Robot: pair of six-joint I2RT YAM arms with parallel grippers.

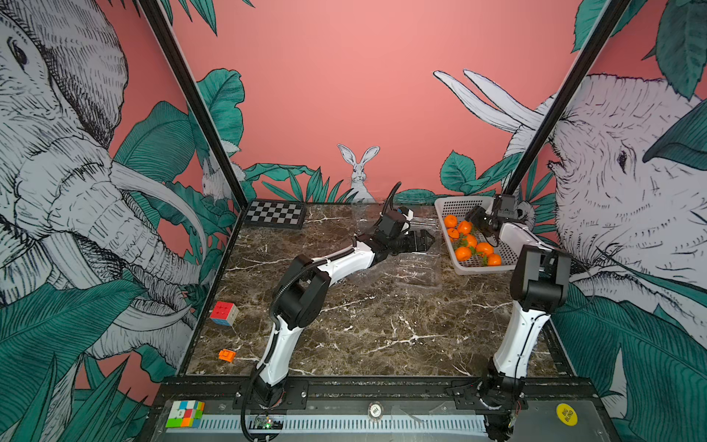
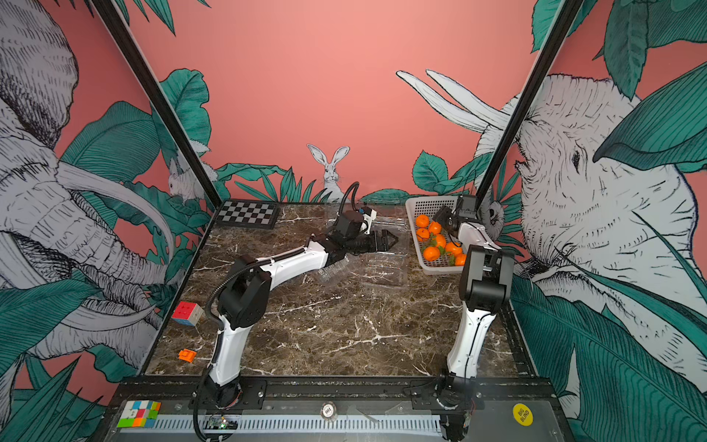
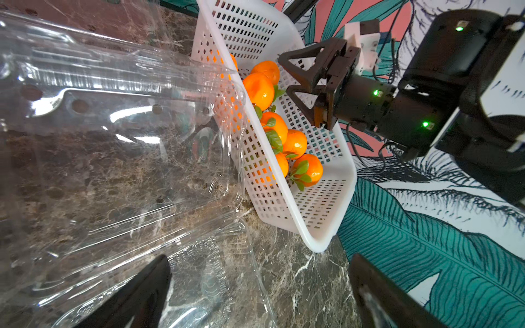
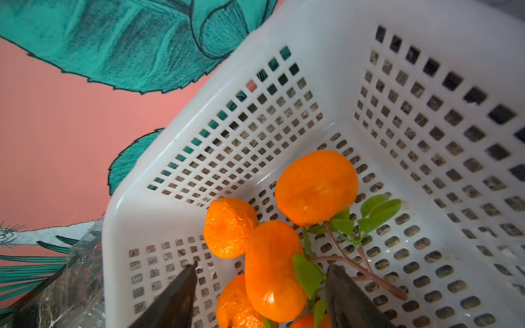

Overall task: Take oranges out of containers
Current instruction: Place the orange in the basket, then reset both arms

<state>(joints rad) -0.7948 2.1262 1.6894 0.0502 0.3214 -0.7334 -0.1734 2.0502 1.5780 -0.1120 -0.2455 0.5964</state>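
The oranges (image 1: 469,241) lie in the white basket (image 1: 483,269) at the far right, in a row along its long side, back to front. Right gripper (image 3: 285,75) hangs over them, jaws apart, holding nothing. Left gripper (image 1: 428,239) — spread wide, empty — points toward the basket, above the clear containers (image 1: 417,269).

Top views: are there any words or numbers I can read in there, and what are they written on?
"BIG BLIND": on the round yellow sticker at the front of the rig, seen in both top views.
Small round disc at the front: it has marks, but they are too small to read.
No other writing shows in any view.
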